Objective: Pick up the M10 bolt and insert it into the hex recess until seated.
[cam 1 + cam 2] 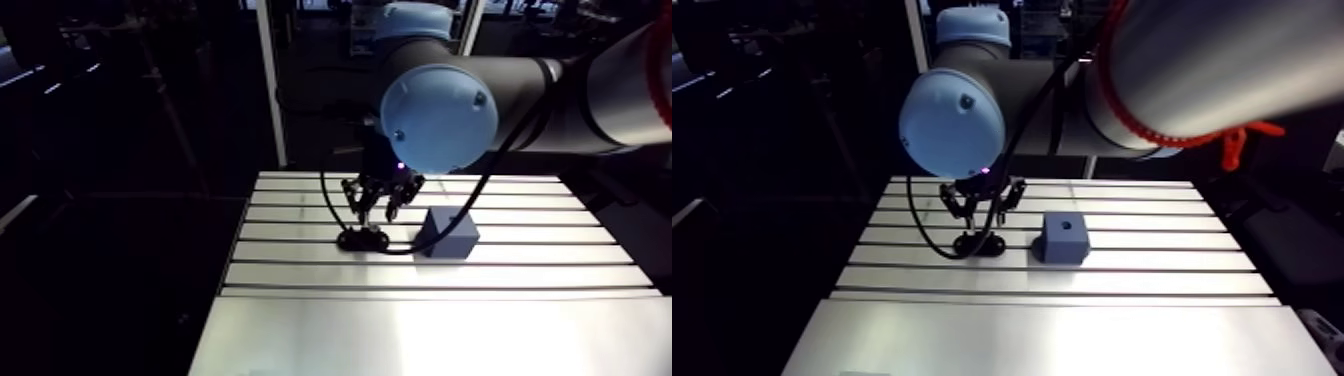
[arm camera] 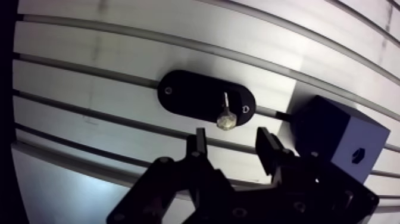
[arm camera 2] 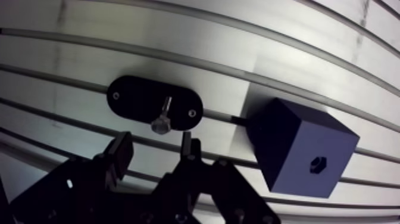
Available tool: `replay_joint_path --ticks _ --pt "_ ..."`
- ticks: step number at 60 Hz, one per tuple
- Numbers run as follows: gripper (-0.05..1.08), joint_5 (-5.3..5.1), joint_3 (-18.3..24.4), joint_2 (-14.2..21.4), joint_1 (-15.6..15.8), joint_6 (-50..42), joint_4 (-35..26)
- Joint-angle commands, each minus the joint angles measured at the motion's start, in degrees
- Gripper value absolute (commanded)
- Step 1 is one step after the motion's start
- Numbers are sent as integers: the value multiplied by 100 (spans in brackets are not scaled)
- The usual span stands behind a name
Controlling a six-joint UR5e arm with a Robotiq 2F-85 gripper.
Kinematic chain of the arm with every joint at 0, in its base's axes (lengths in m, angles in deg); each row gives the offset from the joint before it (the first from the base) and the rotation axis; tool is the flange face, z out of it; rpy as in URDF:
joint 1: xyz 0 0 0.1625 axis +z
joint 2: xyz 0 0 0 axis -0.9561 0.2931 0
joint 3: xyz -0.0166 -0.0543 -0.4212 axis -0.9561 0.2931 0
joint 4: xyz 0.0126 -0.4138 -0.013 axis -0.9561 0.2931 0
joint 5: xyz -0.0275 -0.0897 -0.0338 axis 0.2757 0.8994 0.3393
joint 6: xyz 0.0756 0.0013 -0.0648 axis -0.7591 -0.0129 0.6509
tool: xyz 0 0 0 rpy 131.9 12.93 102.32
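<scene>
The M10 bolt (image 2: 225, 118) stands in a black oval holder (image 2: 187, 95) on the slotted table, its hex head up toward the wrist camera. My gripper (image 2: 231, 143) hangs just above it, open, with the bolt's head below the gap between the fingertips and nothing held. Beside the holder sits a blue-grey cube (image 3: 303, 149) with a small hex recess (image 3: 318, 162) in its upper face. In the arm view the gripper (image 1: 377, 205) is over the holder (image 1: 362, 239), and the cube (image 1: 448, 233) lies to its right.
The slotted aluminium table (image 1: 400, 330) stretches toward me as a wide smooth plate. A black cable (image 1: 330, 200) loops down beside the gripper. The table's left edge drops into darkness.
</scene>
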Motion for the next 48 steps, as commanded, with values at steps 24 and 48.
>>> replay_joint_path --ticks 24,48 --pt "46 13 -100 -98 0 -84 217" --pt "46 13 -188 -89 18 -128 326"
